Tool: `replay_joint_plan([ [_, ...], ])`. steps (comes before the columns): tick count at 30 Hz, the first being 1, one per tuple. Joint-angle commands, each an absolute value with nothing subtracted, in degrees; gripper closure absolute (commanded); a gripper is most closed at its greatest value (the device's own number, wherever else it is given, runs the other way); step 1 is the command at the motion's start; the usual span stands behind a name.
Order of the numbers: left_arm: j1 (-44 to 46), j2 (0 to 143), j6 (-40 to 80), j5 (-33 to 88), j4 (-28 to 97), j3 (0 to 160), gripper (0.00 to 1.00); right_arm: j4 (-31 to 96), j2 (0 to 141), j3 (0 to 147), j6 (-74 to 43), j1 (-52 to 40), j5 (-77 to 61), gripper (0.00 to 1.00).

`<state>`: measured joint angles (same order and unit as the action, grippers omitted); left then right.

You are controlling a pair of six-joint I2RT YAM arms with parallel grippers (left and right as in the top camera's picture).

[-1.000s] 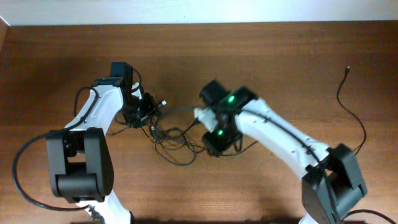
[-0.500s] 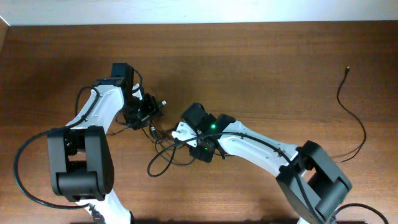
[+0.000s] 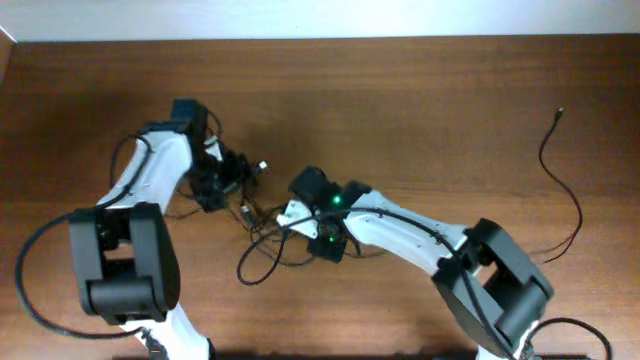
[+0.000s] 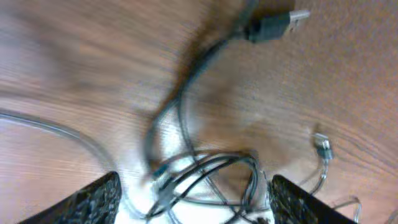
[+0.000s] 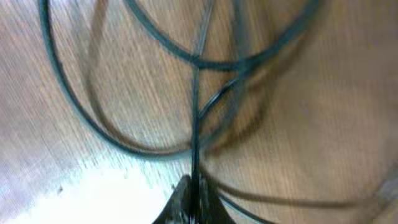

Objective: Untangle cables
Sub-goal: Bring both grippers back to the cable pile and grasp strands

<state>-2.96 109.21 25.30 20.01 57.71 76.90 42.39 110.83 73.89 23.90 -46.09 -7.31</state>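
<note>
The cables (image 3: 262, 255) are thin black cords lying in a loose tangle on the wooden table between my two arms. My left gripper (image 3: 228, 178) is at the tangle's upper left. In the left wrist view it (image 4: 193, 190) is open, and several cable loops (image 4: 211, 168) lie between its fingers. A USB plug (image 4: 277, 25) and a small connector (image 4: 322, 146) lie beyond it. My right gripper (image 3: 328, 240) is at the tangle's right side. In the right wrist view it (image 5: 194, 190) is shut on one cable strand (image 5: 196, 93) that runs up into wider loops.
A separate thin black cable (image 3: 565, 180) lies at the far right, its plug (image 3: 559, 112) toward the back. The table's back edge (image 3: 320, 38) meets a white wall. Thick black arm wiring (image 3: 30, 270) loops by the left arm's base.
My right gripper has moved down and slightly left, dragging the tangle leftward; loops now spread out at the front left. My left arm has shifted slightly left.
</note>
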Motion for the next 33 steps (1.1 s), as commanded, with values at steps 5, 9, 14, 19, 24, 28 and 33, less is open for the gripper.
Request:
replay_joint_plan([
  [5, -6.4, 101.1, 23.0, 27.4, 63.0, 82.6, 0.1, 49.3, 98.5, 85.4, 23.0, -45.7, -7.0, 0.96],
  [9, -6.4, 101.1, 21.6, 32.1, 65.4, 82.6, 0.07, 47.5, 95.9, 89.1, 9.8, -43.7, -7.2, 0.96],
  [14, -5.0, 101.1, 23.2, 50.8, 72.4, 82.6, 0.33, 47.4, 96.3, 89.5, 3.9, -41.4, -7.2, 0.96],
  [19, -4.6, 101.1, 23.9, 49.9, 82.4, 82.6, 0.3, 47.4, 96.3, 89.5, 4.0, -41.1, -7.2, 0.96],
  [24, -4.8, 101.1, 24.4, 39.4, 86.3, 82.6, 0.22, 47.6, 96.3, 89.5, 4.0, -41.1, -7.2, 0.96],
  [28, -3.0, 101.2, 36.2, 39.4, 77.7, 82.5, 0.18, 47.6, 96.3, 89.5, 4.0, -41.1, -7.2, 0.96],
  [33, 2.3, 101.3, 45.5, 39.5, 69.6, 82.5, 0.12, 47.6, 96.3, 89.5, 4.0, -41.1, -7.2, 0.96],
])
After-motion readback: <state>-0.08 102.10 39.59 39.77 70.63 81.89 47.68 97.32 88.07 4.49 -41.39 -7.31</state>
